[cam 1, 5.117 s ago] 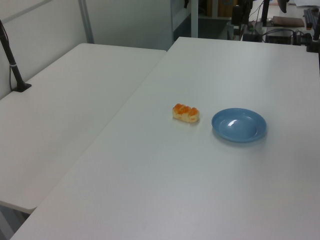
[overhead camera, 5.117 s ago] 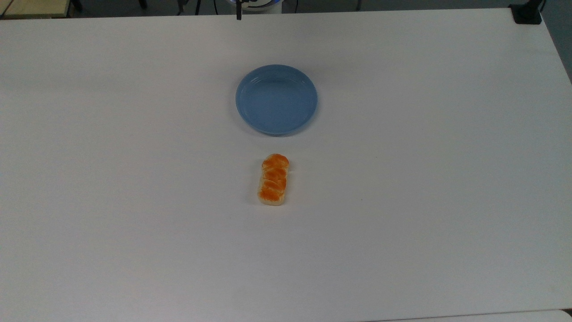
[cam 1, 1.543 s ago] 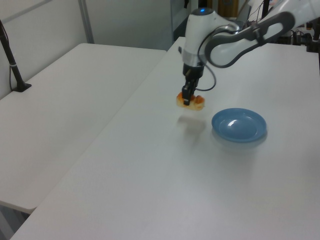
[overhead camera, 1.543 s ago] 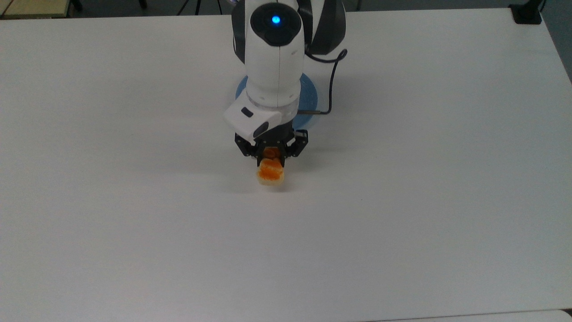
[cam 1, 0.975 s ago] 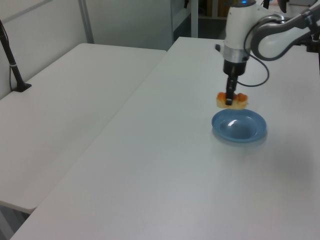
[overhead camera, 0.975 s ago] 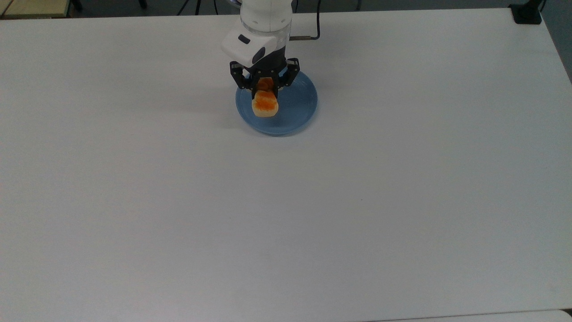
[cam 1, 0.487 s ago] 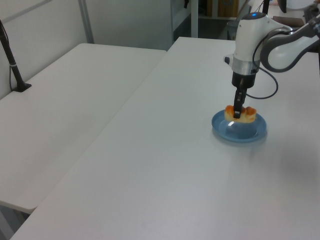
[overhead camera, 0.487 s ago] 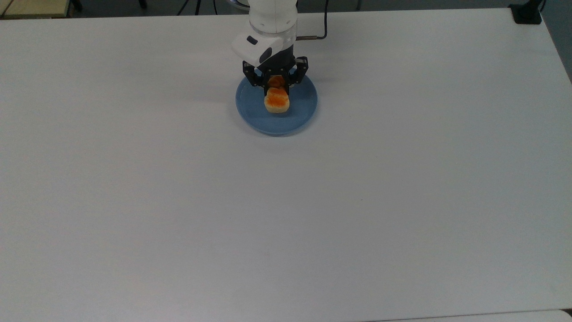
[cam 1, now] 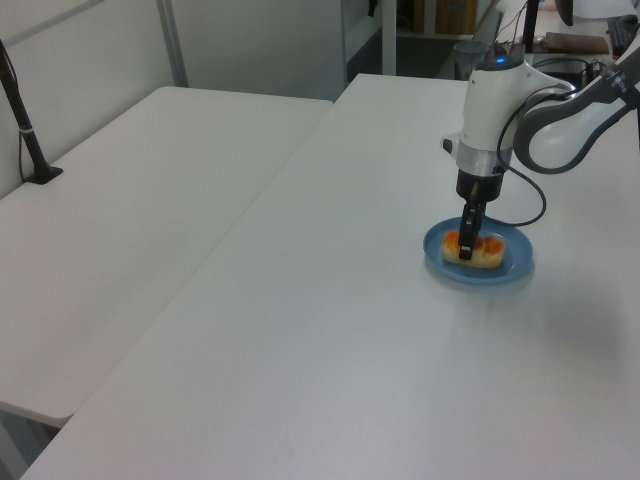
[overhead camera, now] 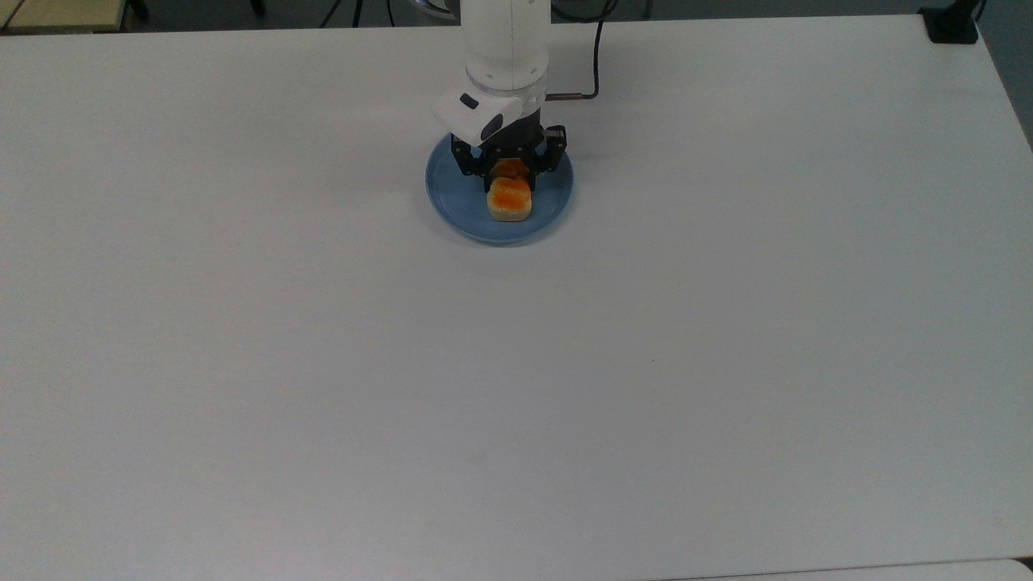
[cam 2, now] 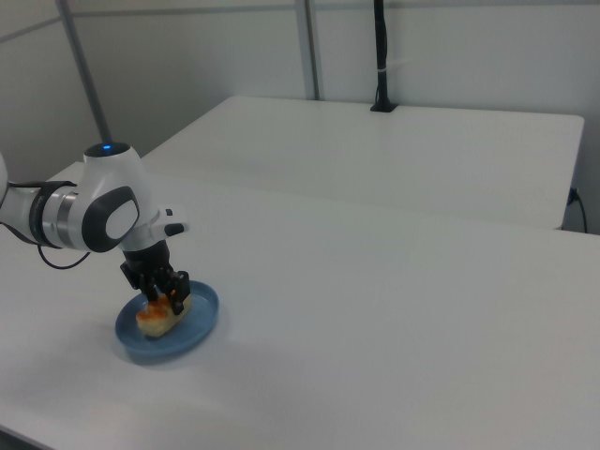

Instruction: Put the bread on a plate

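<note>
Directly beneath the gripper (overhead camera: 508, 179), inside the rim of the light-blue plate (overhead camera: 452, 198), the bread (overhead camera: 510, 199) is found, with the gripper opening from its two long sides near the middle of the loaf. In the top view the loaf's long axis runs from far to near, its near end projecting from under the black gripper body toward the near rim, so the grip was taken across the short width. In the left view the same loaf (cam 1: 474, 250) is seen lengthwise, lying low over the plate (cam 1: 510, 270), its underside apparently at or just above the plate floor; contact cannot be confirmed. In the right view the bread (cam 2: 156, 317) sits toward the right view's left part of the plate (cam 2: 202, 319). Since the loaf is judged shorter than the plate's width and lies within the rim at both ends, the release under way is thought to call only for parting the gripper further and a straight lift away from the desk (overhead camera: 726, 363).
</note>
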Tool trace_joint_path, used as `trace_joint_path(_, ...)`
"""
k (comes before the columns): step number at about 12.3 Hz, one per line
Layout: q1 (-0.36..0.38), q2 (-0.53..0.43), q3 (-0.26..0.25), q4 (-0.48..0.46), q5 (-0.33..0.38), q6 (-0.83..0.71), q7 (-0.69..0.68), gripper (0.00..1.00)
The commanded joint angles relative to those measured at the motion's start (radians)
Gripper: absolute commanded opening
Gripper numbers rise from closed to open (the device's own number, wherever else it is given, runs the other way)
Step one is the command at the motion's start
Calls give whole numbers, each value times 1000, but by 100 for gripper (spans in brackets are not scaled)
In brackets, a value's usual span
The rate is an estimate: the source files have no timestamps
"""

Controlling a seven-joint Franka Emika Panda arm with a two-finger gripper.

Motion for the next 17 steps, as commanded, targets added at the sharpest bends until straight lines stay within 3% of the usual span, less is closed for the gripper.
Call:
trace_joint_path(1, 6, -22, -9, 18, 6, 0, 6, 100)
trace_joint_path(4, 3, -39, -17, 135, 6, -173, 8, 100)
trace_joint_path(7, -33, -39, -18, 353, -19, -418, 15, 100)
trace_joint_path(8, -52, -39, -20, 468, -25, -536, 14, 100)
trace_joint_path(11, -99, -39, -20, 635, -37, -733, -32, 100)
trace_joint_path(14, -126, -39, -24, 739, -42, -830, -63, 100)
trace_joint_path(17, -127, -41, -21, 760, -90, -875, -87, 100)
